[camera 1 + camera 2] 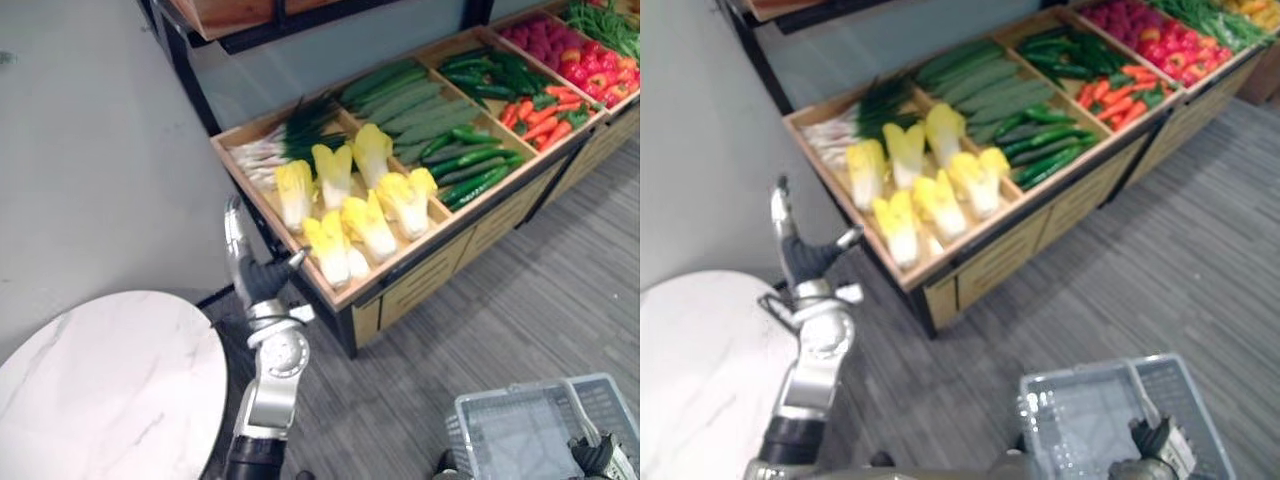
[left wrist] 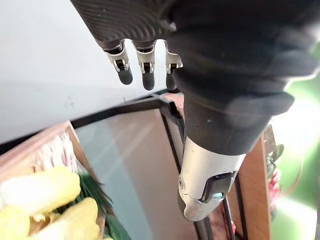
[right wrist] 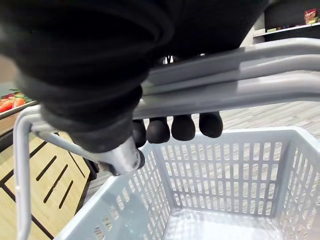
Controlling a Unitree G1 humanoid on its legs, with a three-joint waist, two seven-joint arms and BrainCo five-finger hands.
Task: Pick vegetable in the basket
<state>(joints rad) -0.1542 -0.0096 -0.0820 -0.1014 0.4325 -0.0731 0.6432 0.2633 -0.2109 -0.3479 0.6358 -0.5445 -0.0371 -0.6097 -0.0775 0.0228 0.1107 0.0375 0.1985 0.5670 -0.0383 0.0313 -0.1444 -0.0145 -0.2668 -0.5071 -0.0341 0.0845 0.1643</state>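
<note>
Well, my left hand [image 1: 258, 275] hung open just short of the nearest cabbage [image 1: 331, 250], which I judged light, leafy and bruisable, best taken round its firm base, while my right hand [image 3: 172, 127] clutched the basket handle [image 3: 240, 87].

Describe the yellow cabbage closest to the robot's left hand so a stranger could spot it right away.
Find the long wooden produce stand and go to its end section by the pale wall, where pale yellow cabbages lie in front of green onions. The cabbage meant lies right at the front rail, nearest the raised, open left hand; two neighbours sit to its right along the rail, the others farther back.
</note>
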